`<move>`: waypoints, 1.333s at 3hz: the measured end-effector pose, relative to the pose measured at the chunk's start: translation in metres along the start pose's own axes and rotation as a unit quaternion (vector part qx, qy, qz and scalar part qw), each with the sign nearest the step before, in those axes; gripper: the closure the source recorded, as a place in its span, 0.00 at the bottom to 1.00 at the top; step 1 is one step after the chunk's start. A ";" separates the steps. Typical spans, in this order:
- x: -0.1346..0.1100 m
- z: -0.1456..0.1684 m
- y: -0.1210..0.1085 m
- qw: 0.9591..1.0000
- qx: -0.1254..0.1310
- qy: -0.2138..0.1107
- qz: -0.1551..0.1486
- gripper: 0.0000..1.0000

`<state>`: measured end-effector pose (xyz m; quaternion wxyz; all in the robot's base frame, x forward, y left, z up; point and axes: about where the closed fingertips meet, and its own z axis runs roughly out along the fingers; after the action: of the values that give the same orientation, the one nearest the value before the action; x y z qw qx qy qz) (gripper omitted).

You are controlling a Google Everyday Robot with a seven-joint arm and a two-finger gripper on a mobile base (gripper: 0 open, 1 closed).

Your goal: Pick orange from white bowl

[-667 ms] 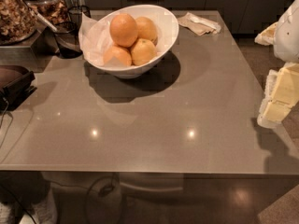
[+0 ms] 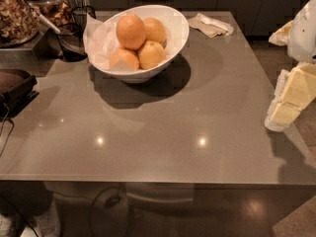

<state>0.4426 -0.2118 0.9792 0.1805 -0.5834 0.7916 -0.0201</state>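
Note:
The orange (image 2: 131,31) is the largest, deepest-coloured fruit and lies on top at the left in the white bowl (image 2: 174,19). The bowl is lined with white paper and stands at the far middle of the grey table (image 2: 163,127). Three smaller, paler fruits lie around the orange: one behind right (image 2: 155,29), one in front right (image 2: 151,55), one in front left (image 2: 123,59). My gripper (image 2: 290,98), cream-coloured, hangs at the right edge of the table, far to the right of the bowl and nearer the camera. It holds nothing.
A dark glass cup (image 2: 71,43) stands just left of the bowl. Jars of nuts (image 2: 17,16) stand at the far left. A crumpled napkin (image 2: 211,24) lies behind right of the bowl. A dark object (image 2: 15,85) sits at the left edge.

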 end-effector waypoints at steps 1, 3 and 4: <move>-0.020 0.009 -0.014 0.997 -0.027 -0.055 0.047 0.00; -0.050 0.023 -0.026 0.991 -0.069 -0.103 0.053 0.00; -0.054 0.026 -0.029 0.989 -0.068 -0.118 0.063 0.00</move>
<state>0.4914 -0.1666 0.9757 0.2334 -0.5419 0.7993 0.1138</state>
